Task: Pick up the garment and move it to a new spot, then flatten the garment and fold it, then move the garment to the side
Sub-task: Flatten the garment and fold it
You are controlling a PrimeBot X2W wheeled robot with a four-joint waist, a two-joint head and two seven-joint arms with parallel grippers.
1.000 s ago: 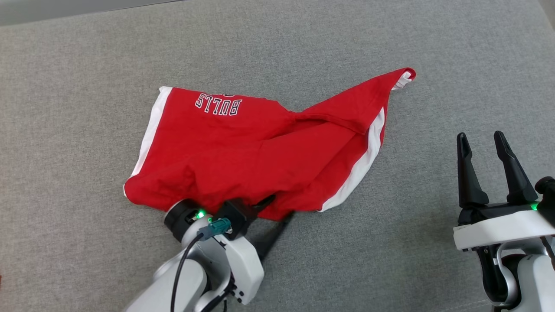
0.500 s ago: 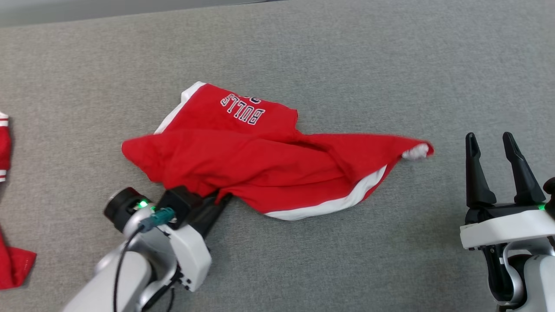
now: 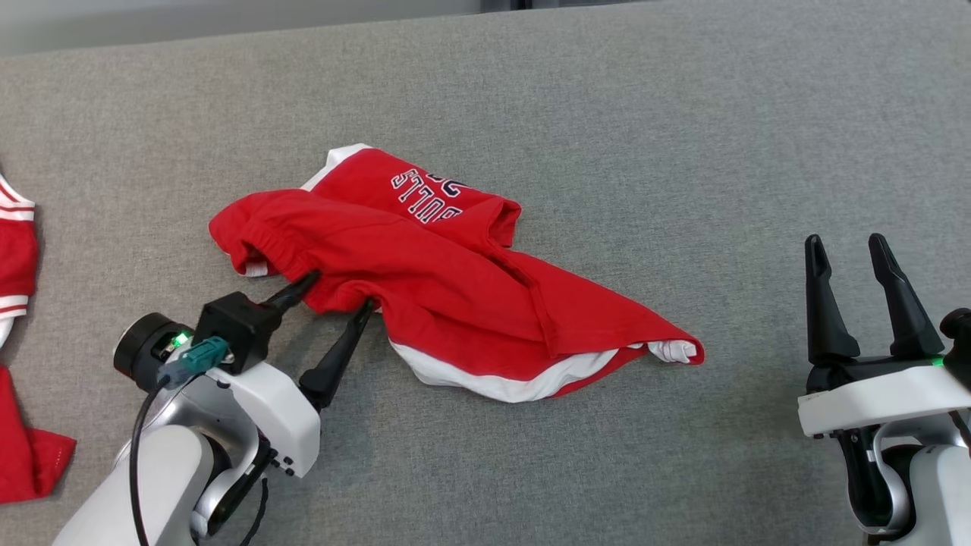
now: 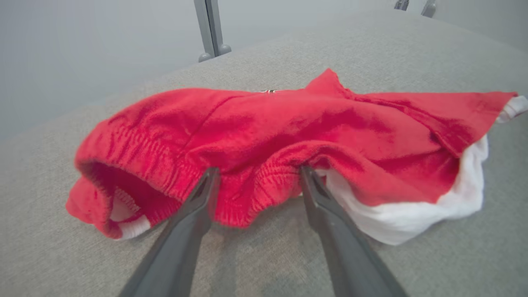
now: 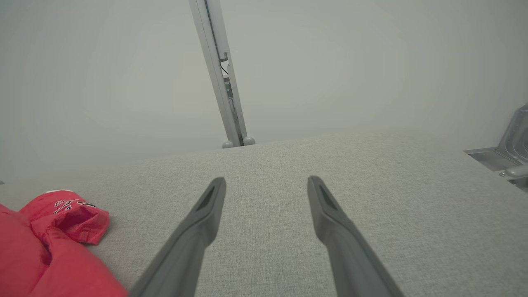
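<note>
Left end effector (image 3: 339, 293): my two dark fingers are spread, with a gathered fold of waistband (image 4: 144, 152) lying loosely between the tips. The tips touch the cloth edge, but I judge that nothing is clamped.
Left approach: my fingers lie low along the counter (image 3: 683, 152) and point up and to the right. This suits a thin hem lying on a flat surface.
Right end effector (image 3: 844, 241): my fingers are spread and empty. They are parked at the lower right, well apart from the cloth, which leaves the working area open to the left arm.
Red shorts (image 3: 455, 280): these lie in a rumpled heap near the middle of the counter. The waistband end is towards my left arm, and one leg trails to a point towards the right.
White stripe (image 3: 485, 383): this shows along the near hem, where the cloth is doubled under. The shorts are therefore not yet flat.
Lettering (image 3: 425, 199): team print on the far leg panel, upside down from my head camera.
Other red garments (image 3: 19, 235): these lie at the far left edge, well apart from the shorts.
Step in hand: I judge that the shorts are at the new spot and that flattening is due.
Next move: take opposite corners with both arms, since the folds overlap.
</note>
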